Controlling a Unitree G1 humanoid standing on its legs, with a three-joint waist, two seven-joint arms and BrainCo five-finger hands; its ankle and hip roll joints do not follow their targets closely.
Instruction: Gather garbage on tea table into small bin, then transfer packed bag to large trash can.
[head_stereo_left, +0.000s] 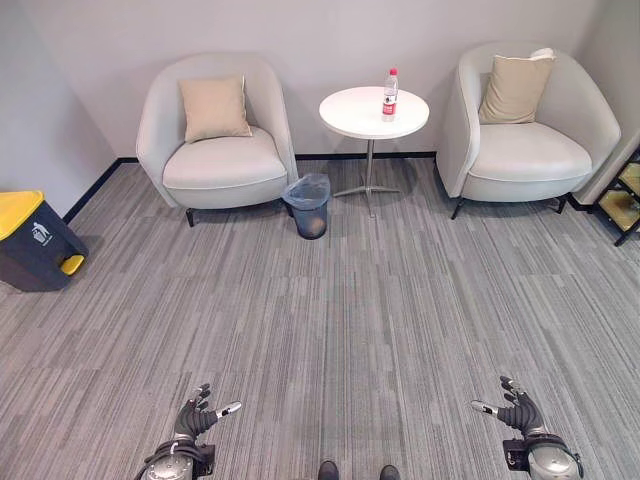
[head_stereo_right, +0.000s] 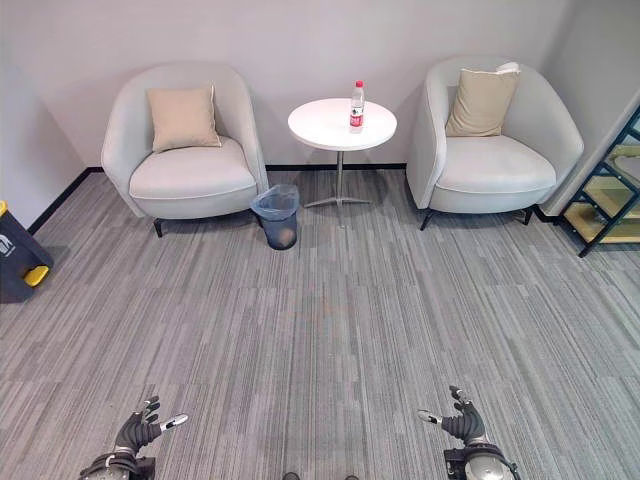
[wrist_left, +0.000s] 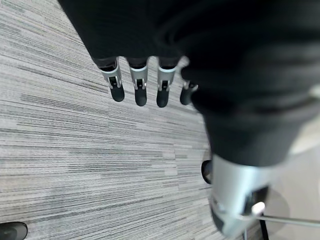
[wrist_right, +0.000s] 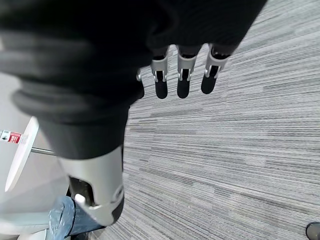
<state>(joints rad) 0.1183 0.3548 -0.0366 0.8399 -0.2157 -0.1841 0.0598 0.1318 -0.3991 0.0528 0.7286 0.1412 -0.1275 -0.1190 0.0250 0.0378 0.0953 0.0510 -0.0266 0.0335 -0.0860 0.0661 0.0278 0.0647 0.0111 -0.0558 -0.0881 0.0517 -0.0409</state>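
- Bottle: stands upright on the right part of the round table, far ahead of both hands, across open carpet.
- Small bin: on the floor just left of the table's foot.
- Left hand and right hand: low, fingers relaxed, empty.
- Judgement: the bottle lies slightly right of centre; the right hand has the shorter reach.

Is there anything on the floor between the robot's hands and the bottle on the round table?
Nothing visible. Grey carpet lies bare between the left hand, the right hand and the clear plastic bottle with a red label on the round white table. The small lined bin stands left of the table's base.
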